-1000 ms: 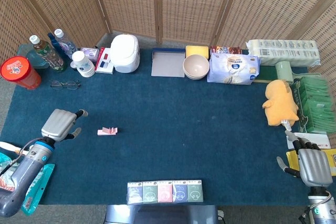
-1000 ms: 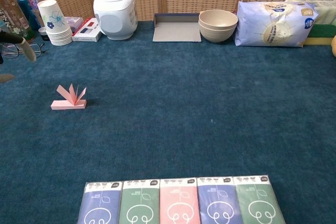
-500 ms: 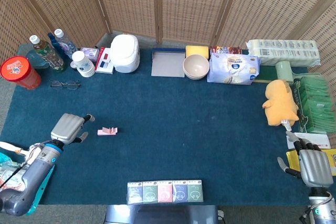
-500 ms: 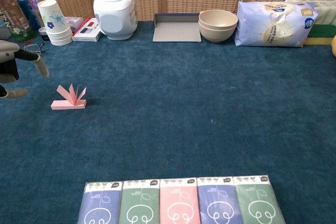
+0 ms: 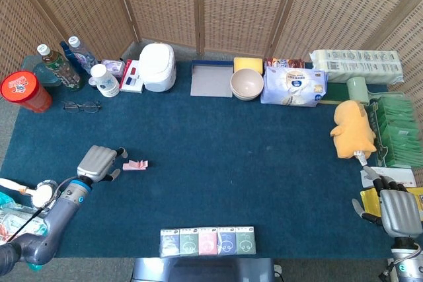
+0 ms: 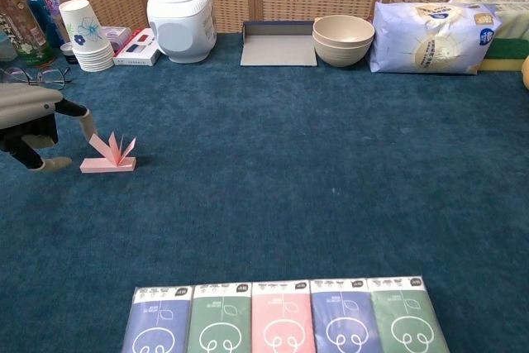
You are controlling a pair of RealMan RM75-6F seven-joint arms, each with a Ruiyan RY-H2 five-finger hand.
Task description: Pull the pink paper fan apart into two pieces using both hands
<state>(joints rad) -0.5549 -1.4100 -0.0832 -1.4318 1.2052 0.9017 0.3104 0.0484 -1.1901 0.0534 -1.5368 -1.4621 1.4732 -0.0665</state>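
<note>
The pink paper fan (image 5: 137,164) lay whole on the blue cloth (image 5: 251,163), toward nine o'clock of its middle, folds splayed upward. The left hand (image 5: 99,162) hovered just beside it at the fan's nine o'clock, fingers apart and holding nothing, apparently lined up to grip that end. The right hand (image 5: 395,211) sat well apart near four o'clock, empty with fingers loosely apart, probably parked until needed for the opposite end.
</note>
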